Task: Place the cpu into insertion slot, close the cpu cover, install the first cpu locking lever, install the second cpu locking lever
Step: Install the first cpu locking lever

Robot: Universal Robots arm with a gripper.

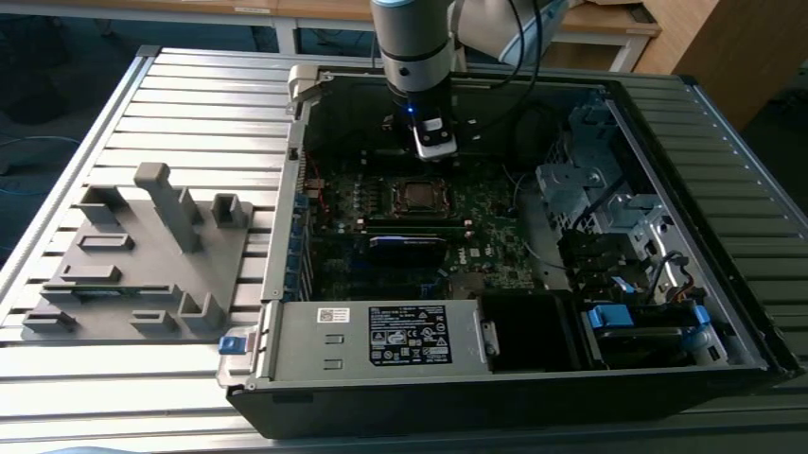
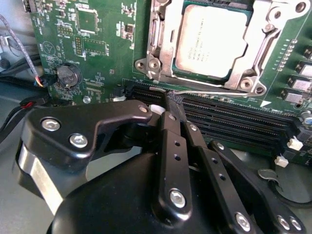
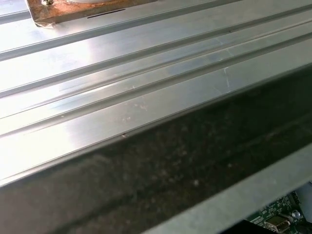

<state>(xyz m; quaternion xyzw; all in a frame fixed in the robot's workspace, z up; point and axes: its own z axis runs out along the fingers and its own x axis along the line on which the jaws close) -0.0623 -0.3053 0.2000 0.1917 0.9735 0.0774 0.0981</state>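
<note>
— What do you have in front of you?

— Your open case (image 1: 531,378) lies on a ribbed metal table (image 1: 189,85), with a grey fixture (image 1: 139,255) on the exterior view's left of it and wooden furniture at the far edge of the room. The arm (image 1: 414,47) reaches down into the case, over the green board (image 2: 97,44).

— And your gripper?

— Your gripper (image 2: 168,100) hangs just beside the slot (image 1: 417,196), over the long black memory slots (image 2: 234,122). Its fingers (image 2: 173,146) stand close together with nothing between them; the tips sit at a thin wire lever (image 2: 209,91) that runs along the socket's edge.

— Where is your cpu?

— Your cpu (image 2: 214,41) already lies in the slot (image 2: 151,53), silver top up, with the cover (image 2: 258,53) framing it. In the first wrist view you see table ribs (image 3: 122,73) and the case's dark wall (image 3: 170,175).
</note>
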